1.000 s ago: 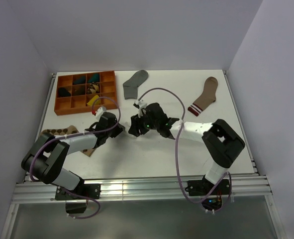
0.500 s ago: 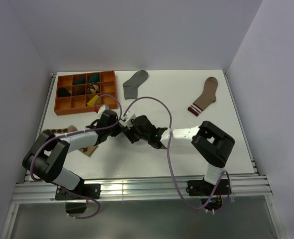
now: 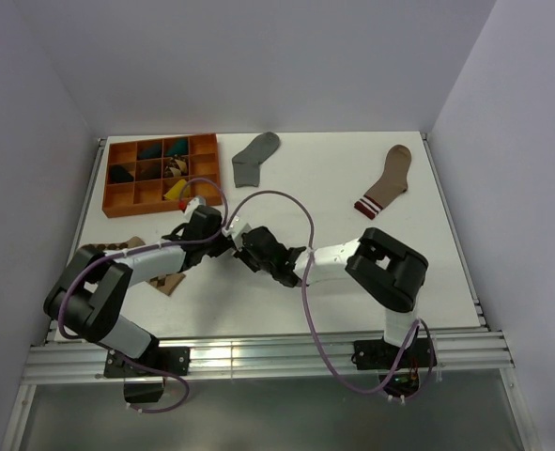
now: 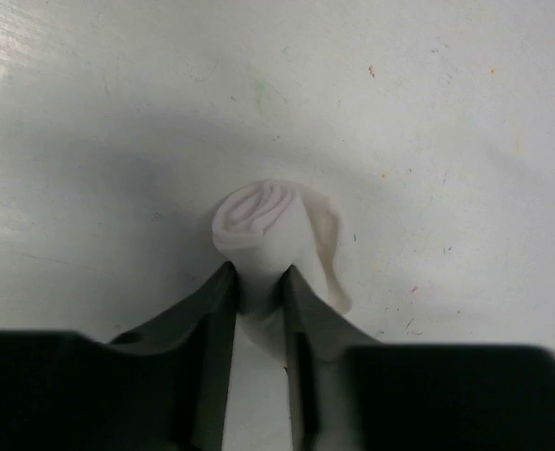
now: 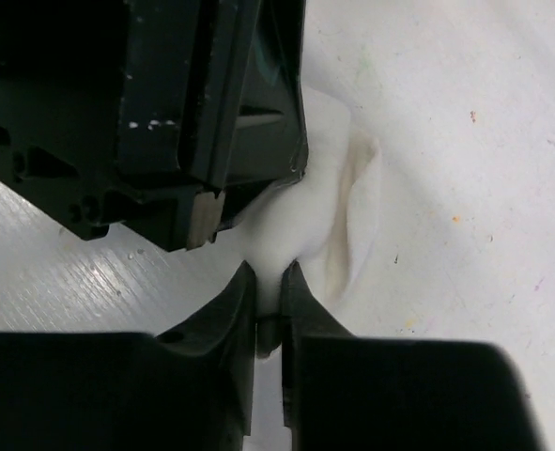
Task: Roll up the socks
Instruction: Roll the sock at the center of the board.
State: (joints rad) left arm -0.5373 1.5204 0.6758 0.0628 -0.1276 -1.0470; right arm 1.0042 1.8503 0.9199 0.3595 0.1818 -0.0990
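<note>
On the table [image 3: 333, 188] | left tool [image 4: 257, 274] clamped on white sock [image 4: 258, 216], apparently rolled | right tool [image 5: 269, 274] pinching same sock

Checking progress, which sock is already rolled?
The white sock, pinched by the left gripper and right gripper; the grey sock and striped sock lie flat.

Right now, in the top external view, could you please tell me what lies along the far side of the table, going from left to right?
orange compartment tray → grey sock → brown sock with striped cuff
</note>
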